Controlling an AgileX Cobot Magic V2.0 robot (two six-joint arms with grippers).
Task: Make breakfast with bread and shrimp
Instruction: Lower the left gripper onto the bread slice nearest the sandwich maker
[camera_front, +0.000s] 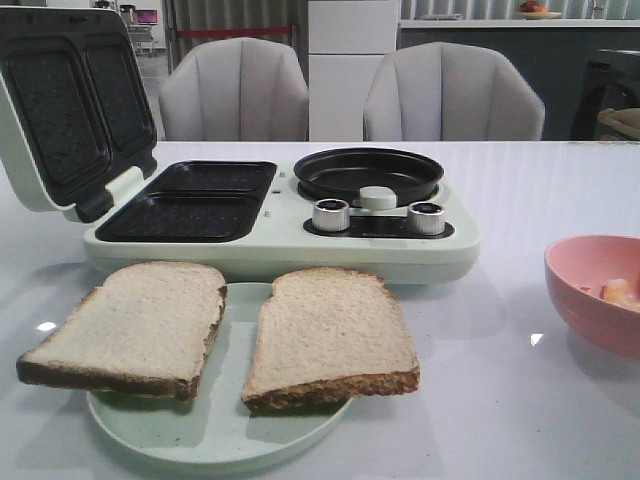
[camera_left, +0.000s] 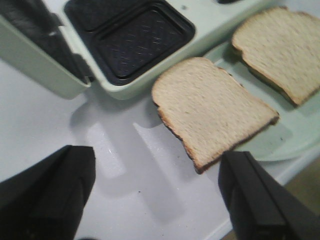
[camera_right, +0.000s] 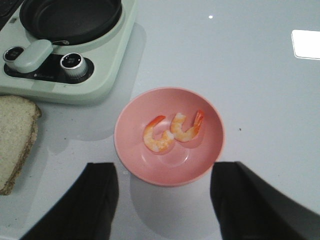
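Two slices of bread lie side by side on a pale green plate (camera_front: 215, 435): the left slice (camera_front: 130, 325) (camera_left: 210, 107) overhangs the plate's rim, the right slice (camera_front: 328, 335) (camera_left: 280, 47) does too. Two curled orange-pink shrimp (camera_right: 172, 131) sit in a pink bowl (camera_right: 200, 165) (camera_front: 590, 300) at the right. My left gripper (camera_left: 157, 187) hangs open above bare table near the left slice's corner. Just short of the bowl, my right gripper (camera_right: 162, 197) is open too. Neither holds anything. Neither gripper shows in the front view.
A pale green breakfast maker (camera_front: 280, 245) stands behind the plate, its lid (camera_front: 70, 110) up, two dark sandwich plates (camera_front: 190, 200) exposed, a round black pan (camera_front: 368, 172) and two knobs (camera_front: 330, 214) at its right. Two grey chairs (camera_front: 235, 90) stand beyond the table.
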